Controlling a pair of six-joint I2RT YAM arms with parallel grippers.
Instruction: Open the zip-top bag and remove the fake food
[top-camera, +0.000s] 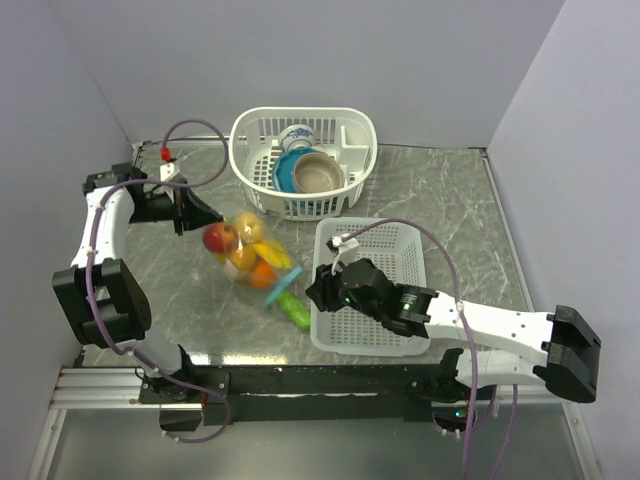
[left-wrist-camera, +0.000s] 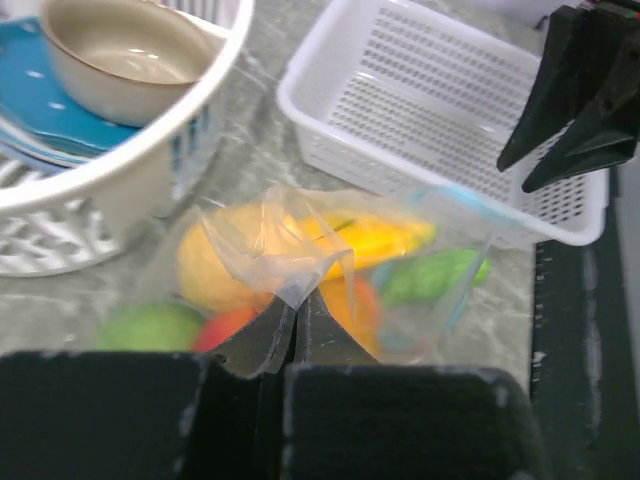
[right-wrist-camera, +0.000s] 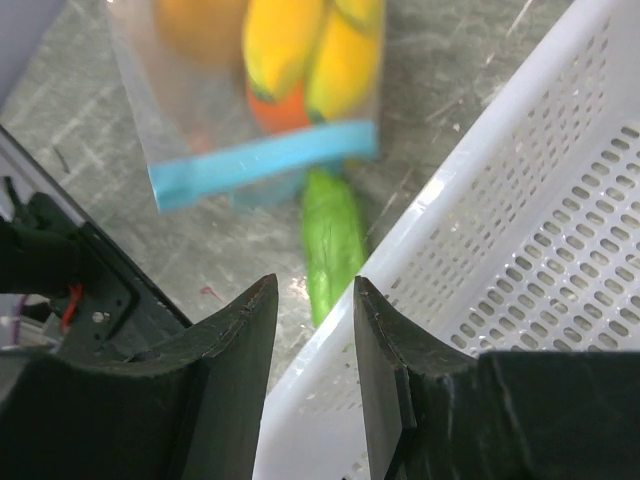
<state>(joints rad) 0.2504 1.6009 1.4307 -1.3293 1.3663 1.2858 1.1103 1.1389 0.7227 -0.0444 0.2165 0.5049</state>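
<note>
The clear zip-top bag hangs from my left gripper above the marble table between my arms, its teal zip strip toward the right arm. Inside it shows the fake food: a red apple, an orange and yellow pieces. A green piece lies outside the bag, just past the strip. My left gripper is shut, pinching a fold of the bag's plastic at the end away from the strip. My right gripper hangs open and holds nothing, over the rectangular basket's left rim, near the green piece.
A round white basket at the back holds a blue plate, a beige bowl and a cup. A rectangular white basket sits right of the bag. Grey walls close in the left, back and right.
</note>
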